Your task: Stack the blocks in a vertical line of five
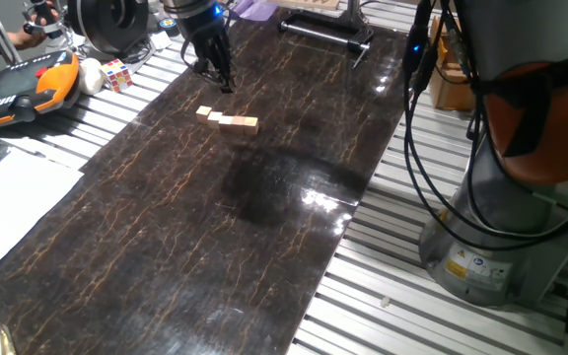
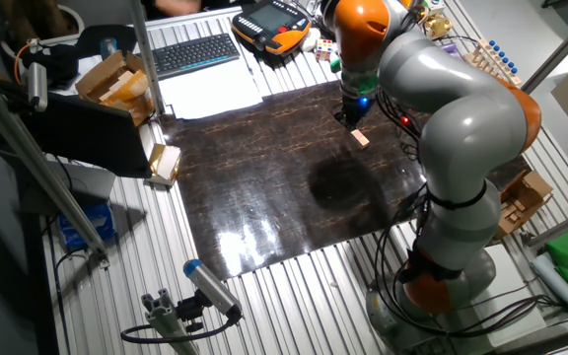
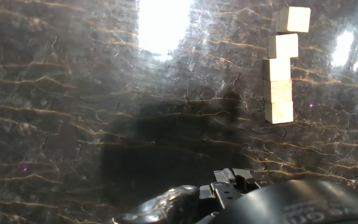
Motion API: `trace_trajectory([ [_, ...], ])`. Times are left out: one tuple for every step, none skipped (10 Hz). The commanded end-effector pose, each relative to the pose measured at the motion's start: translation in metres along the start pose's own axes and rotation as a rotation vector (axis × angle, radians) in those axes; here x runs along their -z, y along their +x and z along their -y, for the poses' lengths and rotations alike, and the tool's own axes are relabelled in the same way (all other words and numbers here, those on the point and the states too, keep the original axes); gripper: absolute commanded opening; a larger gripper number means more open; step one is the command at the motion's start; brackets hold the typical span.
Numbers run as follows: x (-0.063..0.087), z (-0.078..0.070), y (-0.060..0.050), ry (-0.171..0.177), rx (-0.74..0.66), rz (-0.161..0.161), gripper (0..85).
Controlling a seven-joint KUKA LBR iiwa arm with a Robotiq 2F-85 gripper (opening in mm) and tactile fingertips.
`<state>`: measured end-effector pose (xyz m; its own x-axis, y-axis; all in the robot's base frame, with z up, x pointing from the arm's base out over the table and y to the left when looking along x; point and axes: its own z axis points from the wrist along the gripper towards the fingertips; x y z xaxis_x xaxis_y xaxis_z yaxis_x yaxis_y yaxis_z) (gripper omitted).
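Currently the blocks (image 1: pixel 227 119) (image 2: pixel 360 138) (image 3: pixel 282 66) are laid flat on the dark marbled table (image 1: pixel 215 237) in a line of five, seen clearly in the hand view: the lower three touching, the upper two stepped slightly to the right, none on top of another. The gripper (image 1: pixel 223 83) is positioned just behind the row, fingertips well above the surface, nothing seen held. The jaws are closed. A Rubik's cube (image 1: pixel 116 74) and an orange teach pendant (image 1: pixel 23 89) are placed off the table's far left edge.
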<state>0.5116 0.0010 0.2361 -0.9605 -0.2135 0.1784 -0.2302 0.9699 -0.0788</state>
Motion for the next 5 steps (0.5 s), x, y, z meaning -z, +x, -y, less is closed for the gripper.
trace_trajectory([
  [0.0001,0.0,0.0,0.0,0.0,0.001,2.0],
  [0.0001,0.0,0.0,0.0,0.006,0.0,2.0],
  [0.0001,0.0,0.0,0.0,0.006,0.0,2.0],
  [0.0001,0.0,0.0,0.0,0.006,0.0,2.0],
  [0.0001,0.0,0.0,-0.035,0.024,0.027,2.0],
])
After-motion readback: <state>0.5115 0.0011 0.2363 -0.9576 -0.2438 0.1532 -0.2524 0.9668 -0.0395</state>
